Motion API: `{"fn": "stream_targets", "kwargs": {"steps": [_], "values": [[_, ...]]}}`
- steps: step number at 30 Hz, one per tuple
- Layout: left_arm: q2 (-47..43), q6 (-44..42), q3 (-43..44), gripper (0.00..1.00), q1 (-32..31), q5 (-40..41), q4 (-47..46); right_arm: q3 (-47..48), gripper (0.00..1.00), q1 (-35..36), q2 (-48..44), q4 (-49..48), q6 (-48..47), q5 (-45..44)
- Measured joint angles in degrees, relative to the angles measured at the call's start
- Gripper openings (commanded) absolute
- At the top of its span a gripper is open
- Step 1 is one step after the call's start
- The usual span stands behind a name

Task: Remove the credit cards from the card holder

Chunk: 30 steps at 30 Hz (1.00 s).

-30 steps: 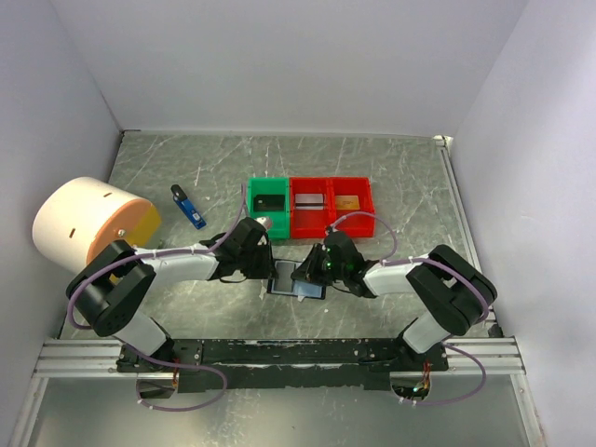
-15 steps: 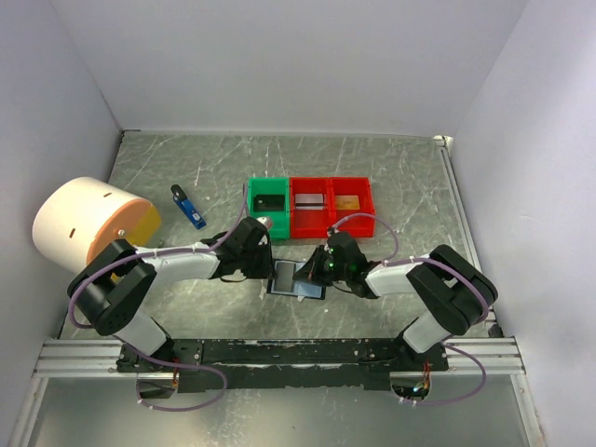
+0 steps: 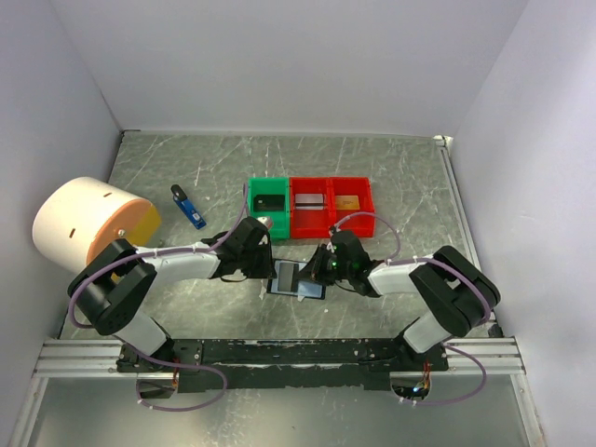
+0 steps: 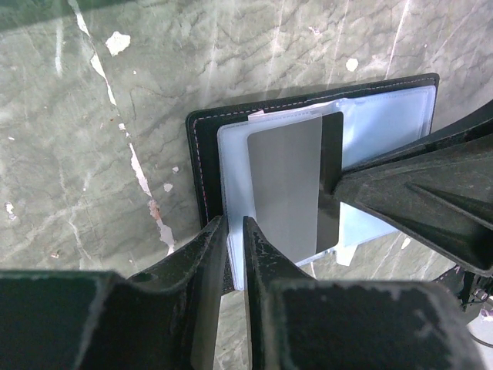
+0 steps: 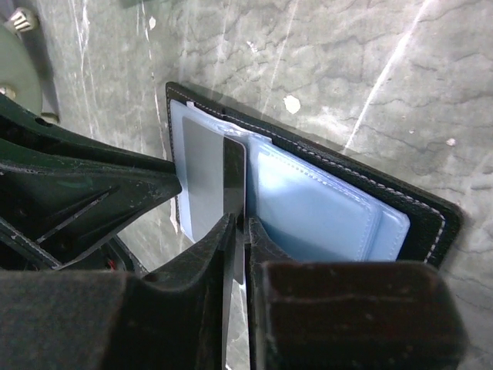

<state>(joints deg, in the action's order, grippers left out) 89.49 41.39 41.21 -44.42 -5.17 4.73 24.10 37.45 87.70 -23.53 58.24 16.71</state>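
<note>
Right gripper (image 5: 237, 225), fingers pressed almost together, pinches the black-striped long edge of a grey credit card (image 5: 202, 173). Left gripper (image 4: 235, 231), jaws a narrow slit apart, nips the near edge of the open card holder (image 4: 202, 154). The card lies flat on the holder's half nearer the left arm, its long axis crossing the holder's. Both rest on the table (image 3: 400, 168), directly before the two sets of fingertips.
</note>
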Motion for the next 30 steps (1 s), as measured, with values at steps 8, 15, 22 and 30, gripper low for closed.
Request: {"fn": "stream_targets", "kwargs": {"steps": [8, 15, 22, 30], "values": [[0.00, -0.15, 0.00, 0.26, 0.00, 0.02, 0.02, 0.02, 0.18, -0.26, 2.75, -4.11, 1.36, 2.29], [0.00, -0.50, 0.04, 0.25, 0.00, 0.07, 0.11, -0.02, 0.11, -0.31, 4.72, -7.43, 2.43, 3.45], [0.31, -0.50, 0.42, 0.24, -0.02, 0.07, 0.44, -1.33, 0.00, -0.28, 4.02, -8.33, 2.67, 2.84], [0.46, -0.50, 0.68, 0.23, -0.04, 0.28, 0.83, -2.14, 0.00, -0.66, 0.90, -5.49, 1.33, 1.01]]}}
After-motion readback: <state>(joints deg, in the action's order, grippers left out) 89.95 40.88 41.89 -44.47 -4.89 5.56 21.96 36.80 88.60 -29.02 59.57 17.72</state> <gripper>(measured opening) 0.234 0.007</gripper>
